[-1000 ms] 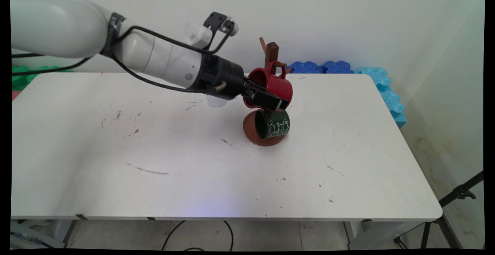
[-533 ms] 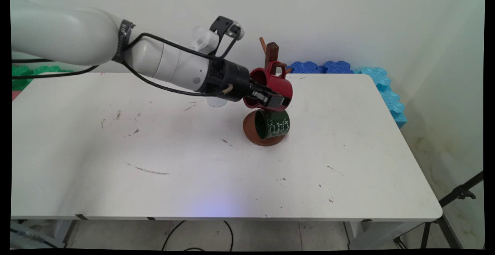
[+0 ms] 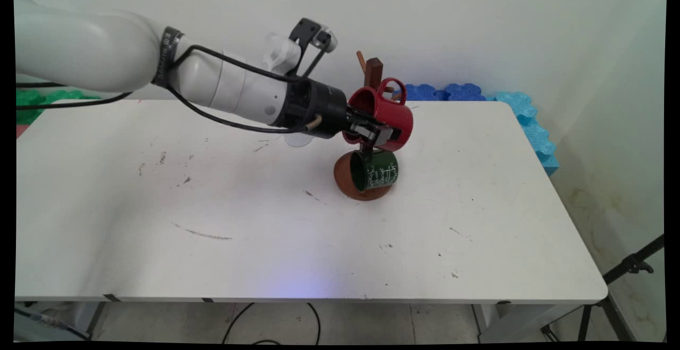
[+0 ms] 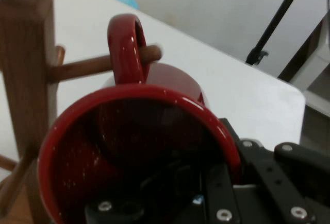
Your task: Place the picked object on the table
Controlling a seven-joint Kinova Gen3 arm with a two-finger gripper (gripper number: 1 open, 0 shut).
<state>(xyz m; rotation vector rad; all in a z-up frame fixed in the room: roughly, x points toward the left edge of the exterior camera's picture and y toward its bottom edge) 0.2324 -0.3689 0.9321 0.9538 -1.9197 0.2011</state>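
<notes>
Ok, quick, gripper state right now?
Gripper: closed on the red mug's rim, its handle around a peg of the wooden rack.

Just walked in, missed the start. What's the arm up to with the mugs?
The end effector is shut on the red mug, one finger inside the rim and one outside. The mug is held on its side by the wooden mug tree, and the hand view shows its handle looped around one of the pegs. A green mug hangs lower on the same tree, over its round base on the white table.
</notes>
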